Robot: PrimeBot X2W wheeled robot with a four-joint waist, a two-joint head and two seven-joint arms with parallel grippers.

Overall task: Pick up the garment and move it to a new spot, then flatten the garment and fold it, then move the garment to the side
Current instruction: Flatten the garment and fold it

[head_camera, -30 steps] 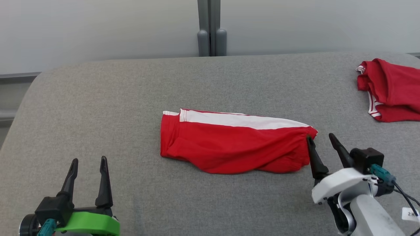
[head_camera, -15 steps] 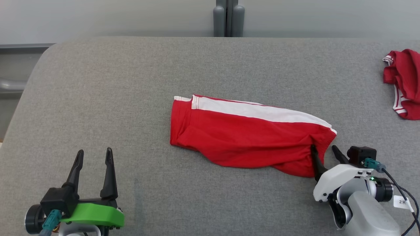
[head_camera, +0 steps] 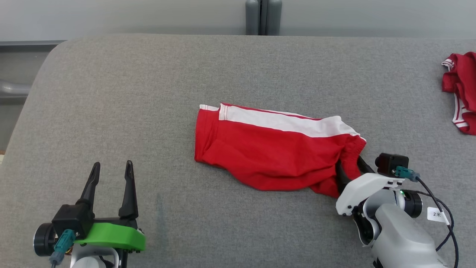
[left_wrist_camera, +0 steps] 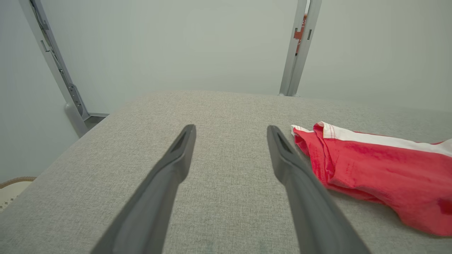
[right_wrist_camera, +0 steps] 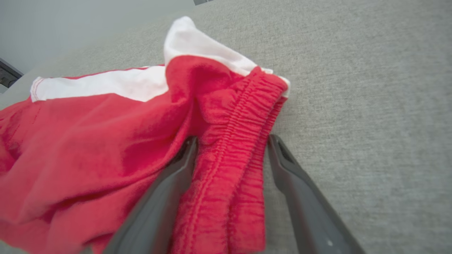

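The red shorts (head_camera: 275, 156) look already folded, leaving only the move aside: the right gripper (right_wrist_camera: 233, 141) straddles the waistband (right_wrist_camera: 229, 116) with fingers wide, unclosed, and the left gripper (head_camera: 113, 163) hangs wide and empty.

Count: one grey surface (head_camera: 148, 93). Two red-and-white garments: centre garment (head_camera: 271, 152), second garment (head_camera: 461, 85) at the right edge. Two grippers: left gripper (head_camera: 113, 163), right gripper (head_camera: 350, 166).

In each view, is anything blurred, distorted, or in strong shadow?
Head view: soft even light, sharp; the red shorts cast only a faint shadow. Left wrist view: wide-angle distortion, the left claw soft near the lens. Right wrist view: the shorts blur at the lower left beside the right claw.
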